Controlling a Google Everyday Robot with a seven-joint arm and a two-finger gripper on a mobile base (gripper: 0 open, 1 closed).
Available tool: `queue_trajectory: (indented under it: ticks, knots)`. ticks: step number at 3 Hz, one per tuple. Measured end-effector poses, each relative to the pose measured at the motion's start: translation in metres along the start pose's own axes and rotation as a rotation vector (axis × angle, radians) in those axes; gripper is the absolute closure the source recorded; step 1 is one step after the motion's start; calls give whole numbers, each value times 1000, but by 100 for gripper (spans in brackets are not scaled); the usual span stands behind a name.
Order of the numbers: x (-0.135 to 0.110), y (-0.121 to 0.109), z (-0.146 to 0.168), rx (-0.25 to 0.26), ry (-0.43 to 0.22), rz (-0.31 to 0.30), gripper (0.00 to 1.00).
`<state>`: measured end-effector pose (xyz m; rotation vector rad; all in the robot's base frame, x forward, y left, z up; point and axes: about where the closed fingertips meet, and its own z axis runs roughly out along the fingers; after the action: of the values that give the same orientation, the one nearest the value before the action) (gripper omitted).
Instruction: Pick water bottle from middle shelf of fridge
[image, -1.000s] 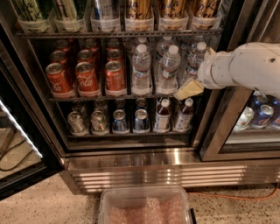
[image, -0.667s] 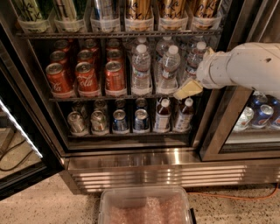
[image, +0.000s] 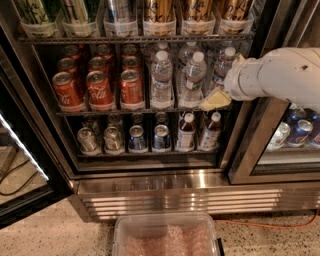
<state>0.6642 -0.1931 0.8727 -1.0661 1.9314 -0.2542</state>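
Note:
The fridge (image: 150, 187) stands open, with a steel frame and a dark interior. Its middle shelf (image: 140, 111) holds red cola cans (image: 100, 90) on the left and clear water bottles on the right. Three front bottles have white caps: one (image: 162, 80), one (image: 192, 80), and the rightmost (image: 221, 67). My gripper (image: 227, 80), on a white arm (image: 280, 75) coming from the right, is at the rightmost water bottle. It is open, with one pale finger (image: 215, 100) low at the shelf rail and the other (image: 239, 59) higher by the bottle's shoulder. It holds nothing.
Tall cans in clear trays (image: 160, 22) fill the rack above. Small silver and blue cans (image: 135, 137) and two bottles of brown drink (image: 186, 131) sit below. The glass door (image: 20, 150) hangs open at left. A clear bin (image: 167, 237) lies on the floor in front.

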Motion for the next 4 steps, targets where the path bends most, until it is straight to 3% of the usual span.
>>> queue_trajectory:
  ticks: [1, 4]
  knots:
    - [1, 1, 1, -6, 8, 1, 30]
    - [-12, -11, -11, -7, 9, 1, 98]
